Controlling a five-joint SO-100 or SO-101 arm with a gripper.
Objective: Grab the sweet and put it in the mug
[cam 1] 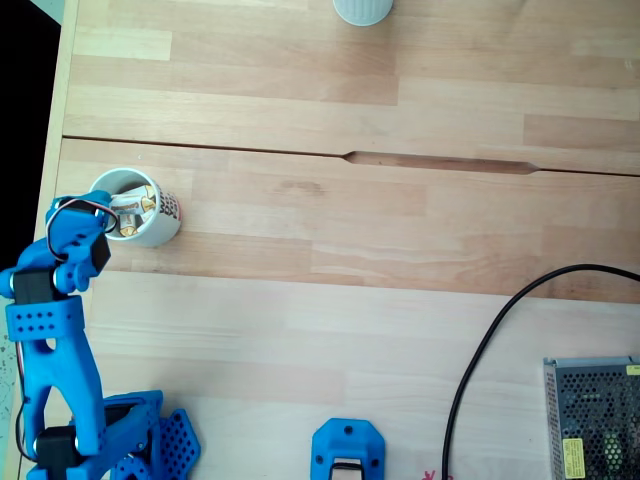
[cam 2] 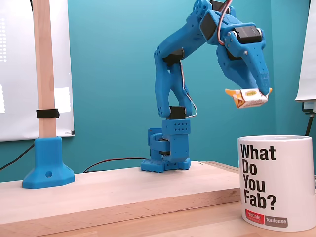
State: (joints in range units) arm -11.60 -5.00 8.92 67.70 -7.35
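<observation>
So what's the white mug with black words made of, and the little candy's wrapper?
The white mug with black words looks like glazed ceramic: smooth, glossy, thick-rimmed. The small candy's wrapper, held in the blue gripper, looks like crinkly paper or foil, with twisted yellow ends; I can't tell which.

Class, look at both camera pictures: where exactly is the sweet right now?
The sweet is pinched in the end effector, in the air above the mug; from above it sits over the mug's opening.
</observation>
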